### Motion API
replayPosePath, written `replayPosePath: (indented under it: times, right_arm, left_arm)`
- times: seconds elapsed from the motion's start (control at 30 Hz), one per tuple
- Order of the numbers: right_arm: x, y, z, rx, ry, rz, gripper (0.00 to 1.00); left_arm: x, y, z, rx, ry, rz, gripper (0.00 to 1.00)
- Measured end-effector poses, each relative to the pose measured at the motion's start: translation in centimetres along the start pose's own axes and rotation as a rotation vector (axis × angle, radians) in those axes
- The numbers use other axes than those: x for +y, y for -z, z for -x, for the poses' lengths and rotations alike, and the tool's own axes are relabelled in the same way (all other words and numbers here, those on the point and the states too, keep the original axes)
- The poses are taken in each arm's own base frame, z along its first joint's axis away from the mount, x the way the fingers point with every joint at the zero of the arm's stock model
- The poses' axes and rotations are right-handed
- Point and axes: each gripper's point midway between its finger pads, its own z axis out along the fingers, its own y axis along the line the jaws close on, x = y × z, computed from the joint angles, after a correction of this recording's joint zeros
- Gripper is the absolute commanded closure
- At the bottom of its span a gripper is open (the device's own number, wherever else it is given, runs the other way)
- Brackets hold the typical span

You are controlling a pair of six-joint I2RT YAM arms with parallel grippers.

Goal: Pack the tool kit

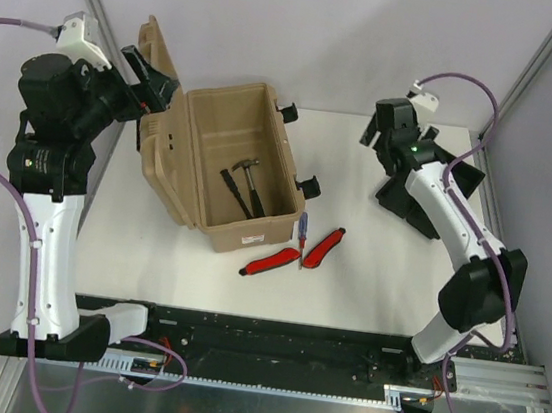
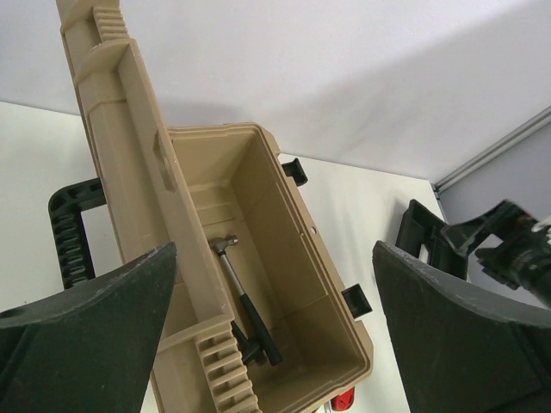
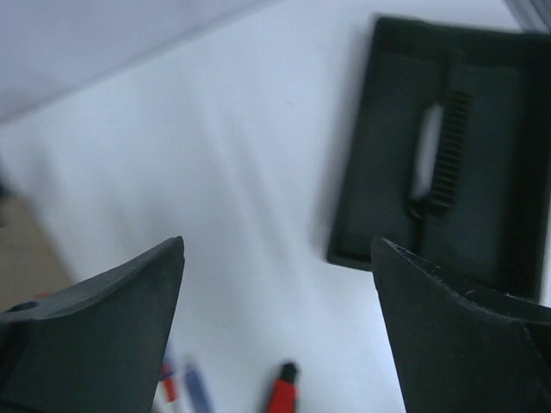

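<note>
The tan toolbox [image 1: 247, 158] stands open, its lid [image 1: 158, 142] swung up to the left. A hammer [image 1: 250, 181] and a black tool [image 1: 232, 189] lie inside; the hammer also shows in the left wrist view [image 2: 245, 297]. Two red-handled tools [image 1: 271, 259] [image 1: 323, 248] and a blue-red screwdriver [image 1: 302, 233] lie on the table in front of the box. The black inner tray [image 1: 420, 202] lies at the right, partly under my right arm. My left gripper [image 1: 155, 84] is open and empty, above the lid's top edge. My right gripper [image 1: 378, 130] is open and empty, raised between box and tray.
Black latches [image 1: 307, 185] [image 1: 289, 111] stick out on the box's right side. The lid's black handle [image 2: 69, 225] faces left. In the right wrist view the tray [image 3: 448, 146] is at upper right and a red tool tip [image 3: 280, 391] is at the bottom.
</note>
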Motion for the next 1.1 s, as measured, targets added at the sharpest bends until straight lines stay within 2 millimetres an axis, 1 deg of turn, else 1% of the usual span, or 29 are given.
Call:
replayPosePath:
  times: [0.07,0.1,0.2,0.23,0.37,0.5,0.57,0.73,0.9,0.97,1.03,1.1]
  right_arm:
    - [-3.5,-2.3,-2.2,0.058,0.024,-0.106,0.04]
    - [-4.9,-3.2,-3.0,0.081,0.03,-0.146,0.04]
    - [-8.8,-5.4,-4.4,0.131,0.029,-0.244,0.06]
    - [-9.7,-6.0,-4.5,0.139,0.024,-0.268,0.08]
    - [-13.0,-8.3,-5.2,0.174,-0.005,-0.337,0.22]
    - [-15.9,-10.9,-7.6,0.247,-0.043,-0.387,0.29]
    - [-17.1,-12.1,-9.0,0.285,-0.06,-0.408,0.31]
    - [-19.5,-14.3,-12.0,0.365,-0.075,-0.457,0.32]
    - [-20.5,-15.8,-14.6,0.427,-0.074,-0.472,0.4]
    - [-20.8,-16.0,-15.2,0.445,-0.079,-0.472,0.43]
    - [-21.0,-16.3,-15.3,0.448,-0.089,-0.467,0.48]
    - [-21.3,-16.6,-15.0,0.443,-0.104,-0.46,0.59]
  left_arm:
    - [0.0,0.0,-0.1,0.001,0.0,0.001,0.01]
    - [0.0,0.0,-0.1,0.002,0.0,0.001,0.01]
    - [0.0,0.0,-0.1,0.001,0.0,0.001,0.01]
    - [0.0,0.0,-0.1,0.001,0.0,0.0,0.01]
    - [0.1,0.0,-0.2,0.004,0.001,0.002,0.01]
    - [0.2,0.0,-0.5,0.009,0.002,0.005,0.01]
    - [0.2,0.0,-0.5,0.009,0.002,0.006,0.01]
    - [0.3,0.0,-0.5,0.009,0.002,0.007,0.01]
    - [0.4,-0.1,-0.5,0.009,-0.001,0.012,0.01]
    - [0.4,-0.2,-0.5,0.011,-0.005,0.014,0.01]
    - [0.5,-0.3,-0.5,0.012,-0.005,0.014,0.01]
    - [0.5,-0.3,-0.6,0.013,-0.006,0.017,0.0]
